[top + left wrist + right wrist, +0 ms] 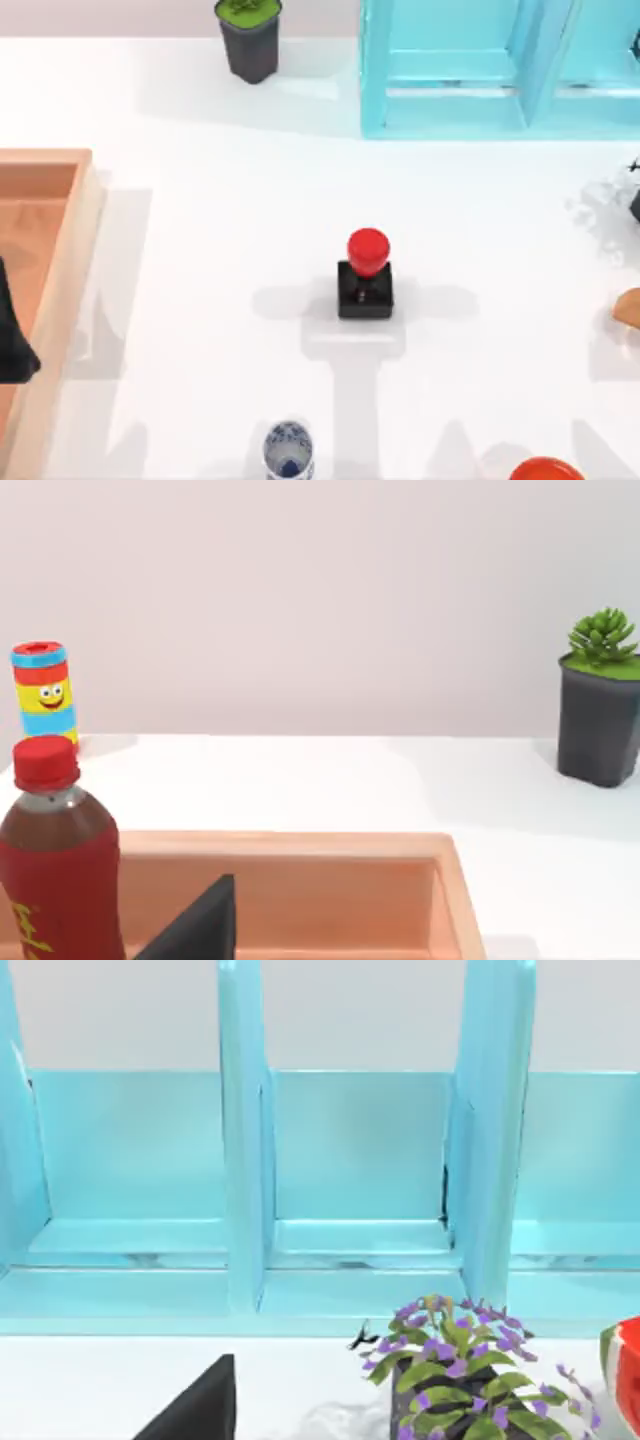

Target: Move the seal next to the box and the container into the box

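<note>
The seal (366,275), a red ball knob on a black square base, stands upright in the middle of the table. At the near edge, left of centre, stands the container (288,451), a small white cup with blue flowers. The box (62,250), a light-wood tray with an orange-brown floor, lies at the far left, and its far rim (300,845) appears in the left wrist view. My left gripper (12,340) hangs over the box at the left edge, far from both objects. A dark finger (200,1408) of my right gripper faces the shelf.
A dark grey pot with a green plant (248,38) and a turquoise shelf unit (500,65) stand at the back. A red-orange round object (545,470) sits front right. A red-capped bottle (55,870) and striped can (43,692) stand by the box. A purple-flowered plant (455,1380) sits far right.
</note>
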